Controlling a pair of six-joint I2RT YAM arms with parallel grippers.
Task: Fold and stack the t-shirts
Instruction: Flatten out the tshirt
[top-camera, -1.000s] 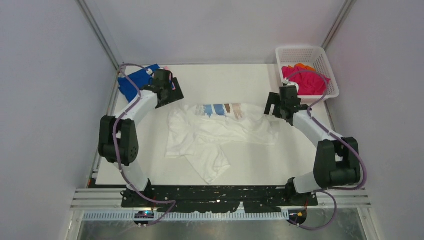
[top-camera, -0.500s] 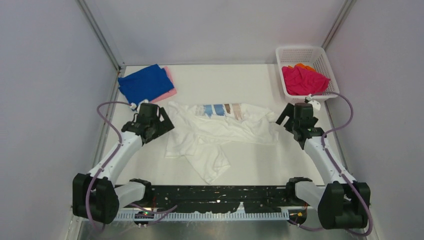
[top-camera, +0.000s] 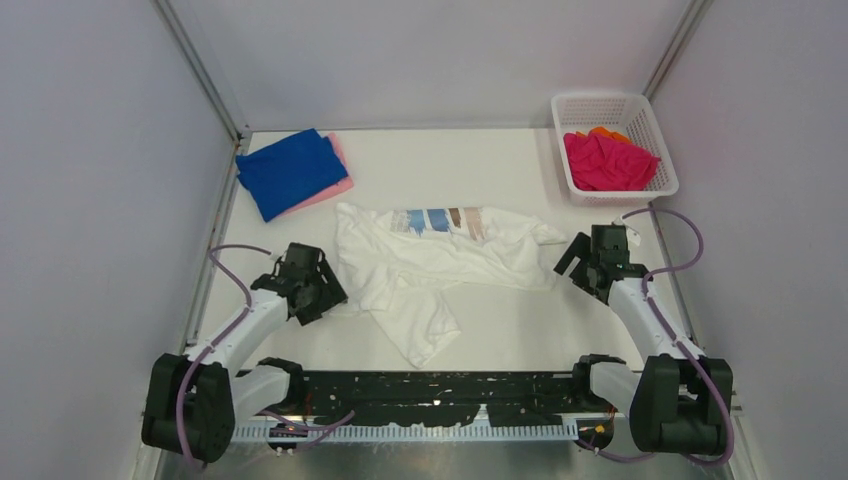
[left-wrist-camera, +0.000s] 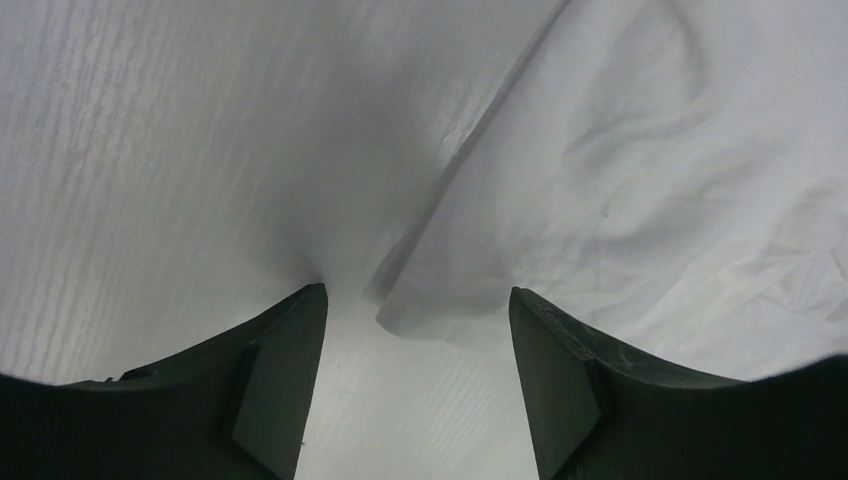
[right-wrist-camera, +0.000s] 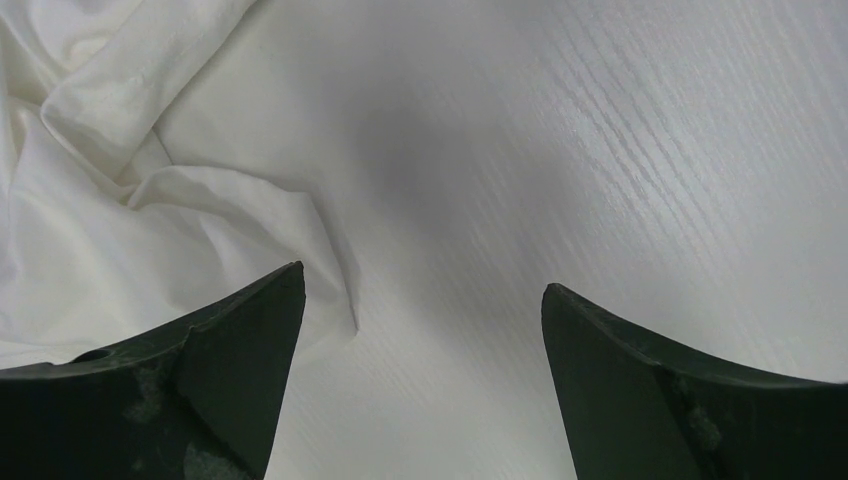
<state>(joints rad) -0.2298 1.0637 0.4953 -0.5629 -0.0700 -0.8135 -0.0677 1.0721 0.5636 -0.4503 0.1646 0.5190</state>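
A crumpled white t-shirt (top-camera: 440, 262) with a coloured print near its top lies in the middle of the table. My left gripper (top-camera: 322, 290) is open and empty, low over the table at the shirt's lower left edge; in the left wrist view a corner of the shirt (left-wrist-camera: 640, 190) lies just ahead of the gripper (left-wrist-camera: 418, 330). My right gripper (top-camera: 580, 262) is open and empty beside the shirt's right edge; the shirt's cloth (right-wrist-camera: 130, 220) shows left of the gripper (right-wrist-camera: 420, 300). A folded royal blue t-shirt (top-camera: 285, 170) lies on a pale pink t-shirt (top-camera: 340, 170) at the back left.
A white mesh basket (top-camera: 640, 120) at the back right holds a magenta t-shirt (top-camera: 605, 160) and an orange t-shirt (top-camera: 608, 133). White walls close in the table on three sides. The arm bases sit on a black rail (top-camera: 430, 395) at the near edge.
Both arms have drawn back from the far side and come down toward the near half of the table, the left to the white shirt's lower left edge, the right to its right edge.
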